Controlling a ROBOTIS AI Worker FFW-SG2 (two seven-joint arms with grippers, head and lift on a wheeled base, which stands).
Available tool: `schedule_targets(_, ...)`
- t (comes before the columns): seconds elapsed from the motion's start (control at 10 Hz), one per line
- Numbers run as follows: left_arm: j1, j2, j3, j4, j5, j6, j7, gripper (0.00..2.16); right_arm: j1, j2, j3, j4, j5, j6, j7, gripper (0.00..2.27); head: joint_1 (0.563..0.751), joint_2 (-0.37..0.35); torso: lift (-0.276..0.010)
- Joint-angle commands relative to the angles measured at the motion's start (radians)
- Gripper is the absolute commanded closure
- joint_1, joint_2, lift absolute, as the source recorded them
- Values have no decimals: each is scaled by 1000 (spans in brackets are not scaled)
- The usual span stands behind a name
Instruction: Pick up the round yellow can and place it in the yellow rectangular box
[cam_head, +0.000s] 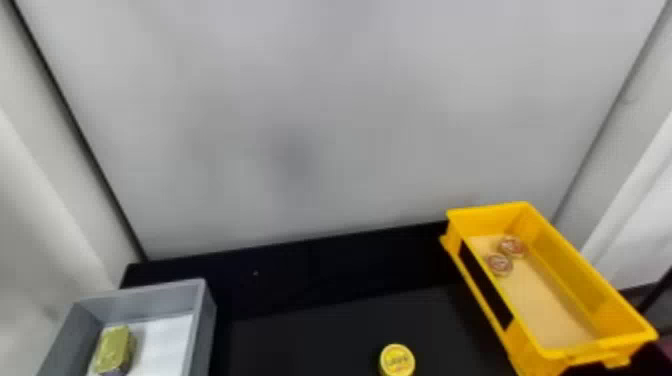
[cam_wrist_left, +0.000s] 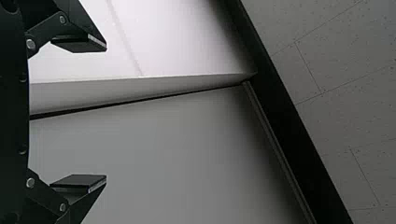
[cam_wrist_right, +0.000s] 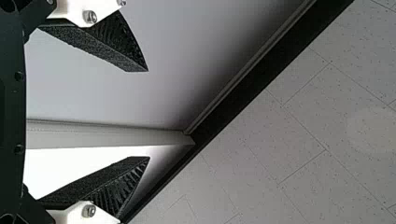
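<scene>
Picking up the round yellow can (cam_head: 397, 360) seems the first job. It sits on the black surface (cam_head: 340, 332), left of the yellow rectangular box (cam_head: 565, 265). The left hand (cam_wrist_left: 106, 113) and the right hand (cam_wrist_right: 148, 115) both have fingers wide apart and empty. The can looks hard, light and maybe slippery, so pinch its round sides snugly.

Black table (cam_head: 325, 330) with can (cam_head: 397, 359), yellow box (cam_head: 575, 280), grey bin (cam_head: 145, 301)
</scene>
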Motion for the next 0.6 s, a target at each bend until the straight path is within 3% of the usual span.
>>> schedule_targets(0.0,-11,1,-15,8,0,-5,0,263,3,-1,0,2,-1,0,0,119,620,20,0)
schedule_targets(0.5,-26,-2,-51,49,2,-40,0,263,3,-3,18,23,-4,-3,0,119,620,20,0)
